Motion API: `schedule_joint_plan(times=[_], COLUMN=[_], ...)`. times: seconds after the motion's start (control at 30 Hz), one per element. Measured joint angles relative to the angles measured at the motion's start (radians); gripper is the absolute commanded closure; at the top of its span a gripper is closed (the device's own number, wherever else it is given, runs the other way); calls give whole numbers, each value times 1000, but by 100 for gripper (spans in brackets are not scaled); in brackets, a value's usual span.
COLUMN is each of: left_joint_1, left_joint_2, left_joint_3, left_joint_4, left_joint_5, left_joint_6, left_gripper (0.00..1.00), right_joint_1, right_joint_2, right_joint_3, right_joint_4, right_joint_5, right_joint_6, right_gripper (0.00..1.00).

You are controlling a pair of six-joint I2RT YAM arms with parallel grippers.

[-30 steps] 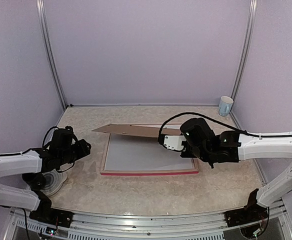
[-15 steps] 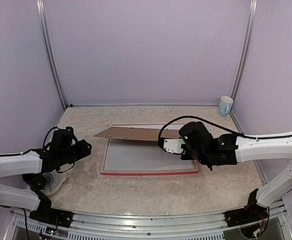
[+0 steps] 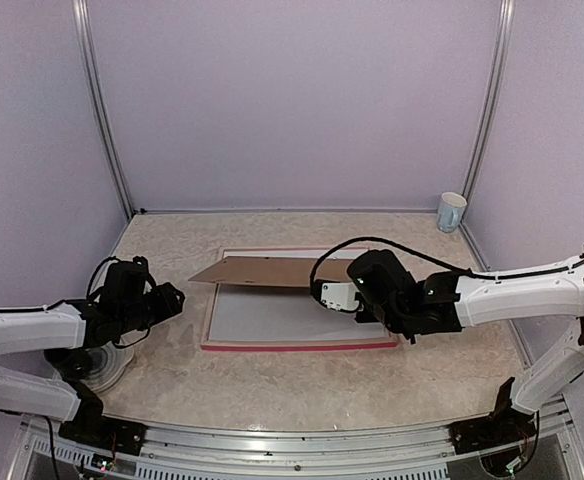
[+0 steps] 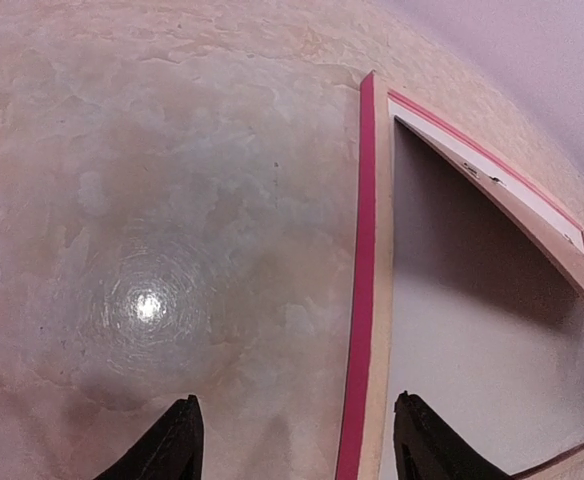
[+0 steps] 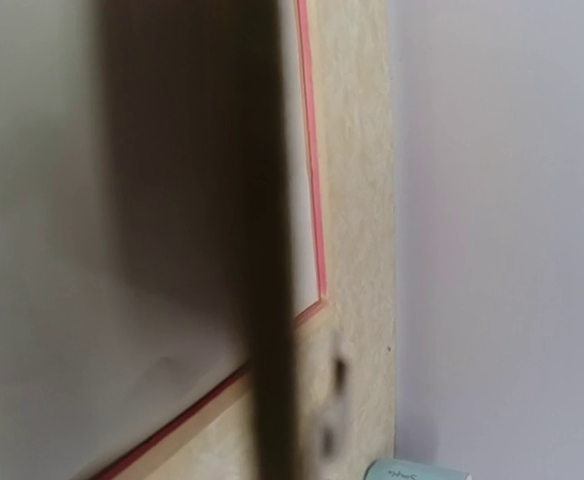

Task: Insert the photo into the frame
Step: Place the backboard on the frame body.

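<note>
The large, thin rectangular picture frame (image 3: 297, 346), pink-red on its outer edge and pale wood on top, lies flat in the middle of the tabletop (image 3: 272, 388).

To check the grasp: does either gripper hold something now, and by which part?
The right gripper holds the brown backing board near its right end; the left gripper is open and empty.

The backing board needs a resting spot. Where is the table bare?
Bare: the near strip between the frame and the arm bases, and the far strip up to the back wall, left of the cup. Crowded: right of the frame, under the right arm.
</note>
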Motion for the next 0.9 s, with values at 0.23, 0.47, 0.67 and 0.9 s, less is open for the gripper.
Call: schedule_joint_plan(times=[0.23,0.47,0.67,0.9], left_joint_1=[0,0,0,0], left_joint_2=[9,9,10,19], left_joint_3=[0,-5,-12,-18], left_joint_4=[10,15,21,30], left_joint_5=[8,10,10,13], left_joint_6=[0,0,-3,-5], left_gripper=[35,35,35,35], right_joint_1=[0,0,0,0], right_joint_2=[9,9,14,22], right_joint_3=[0,-3,-11,-15], right_joint_4=[27,57,81,85], right_joint_5=[6,-6,-14,-17], right_joint_6=[-14,-31,-39,-39], right_gripper=[99,100,100,100])
